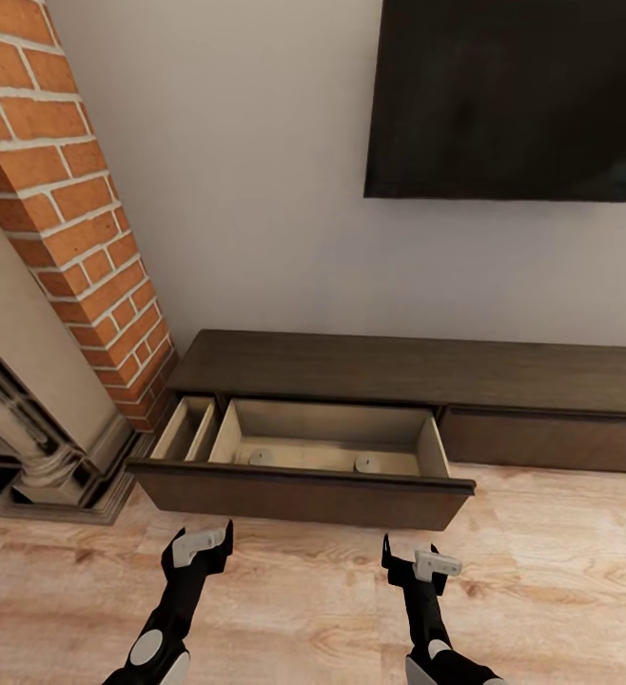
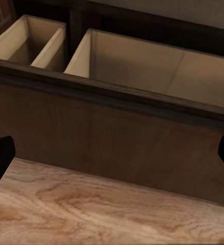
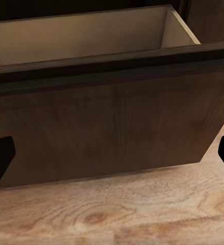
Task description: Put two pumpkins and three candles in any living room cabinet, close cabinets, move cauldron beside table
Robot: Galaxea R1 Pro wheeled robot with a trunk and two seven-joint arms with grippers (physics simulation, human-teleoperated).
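The cabinet (image 1: 418,366) is a long, low dark-brown unit against the wall. Its left drawer (image 1: 303,495) is pulled out, showing pale beige compartments. Two small pale round things, which look like candles (image 1: 261,457) (image 1: 366,463), sit on the floor of the wide compartment. My left gripper (image 1: 201,547) and right gripper (image 1: 413,563) hover open and empty over the floor just in front of the drawer front (image 2: 112,138) (image 3: 106,127). The pumpkins, the cauldron and the table are out of view.
A brick chimney (image 1: 75,209) and a pale fireplace surround (image 1: 28,419) stand close on the left. A dark TV (image 1: 513,95) hangs on the wall above. The cabinet's right drawer front (image 1: 551,440) is shut. Light wood floor (image 1: 303,609) lies below.
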